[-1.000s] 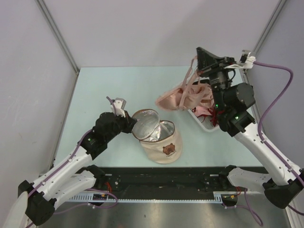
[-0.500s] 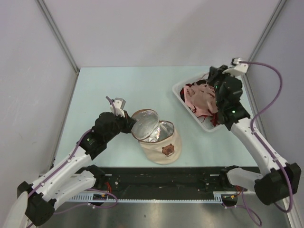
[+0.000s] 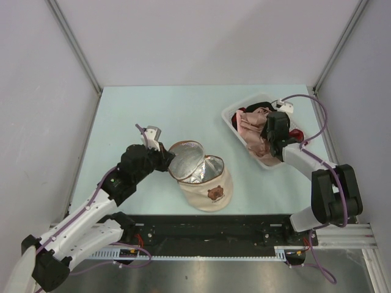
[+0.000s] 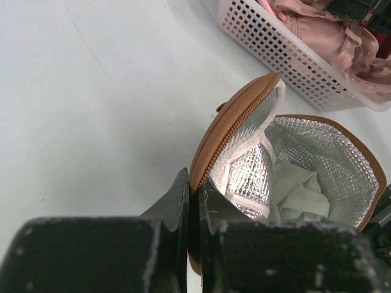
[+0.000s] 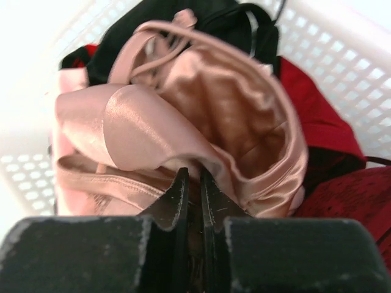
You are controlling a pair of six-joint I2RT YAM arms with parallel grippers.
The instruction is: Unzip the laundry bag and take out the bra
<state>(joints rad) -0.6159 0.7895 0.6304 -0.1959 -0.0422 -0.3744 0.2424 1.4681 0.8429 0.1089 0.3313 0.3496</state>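
Observation:
The beige laundry bag (image 3: 211, 186) lies unzipped, its lid (image 3: 185, 156) standing open and showing silvery lining. In the left wrist view the pale mint bra (image 4: 299, 196) lies inside the bag (image 4: 342, 159). My left gripper (image 3: 164, 160) is shut on the lid's brown zipper rim (image 4: 229, 125) and holds it up; the fingertips (image 4: 181, 190) pinch that rim. My right gripper (image 3: 267, 134) is down in the white basket, shut on the pink satin garment (image 5: 183, 122).
The white perforated basket (image 3: 231, 117) stands at the back right and holds the pink garment (image 3: 250, 125) and a red-and-black garment (image 5: 330, 140). It also shows in the left wrist view (image 4: 287, 58), close behind the bag. The cell's walls enclose the table.
My right arm came down from high above the basket, carrying the pink garment into it. The left gripper and the bag have not moved.

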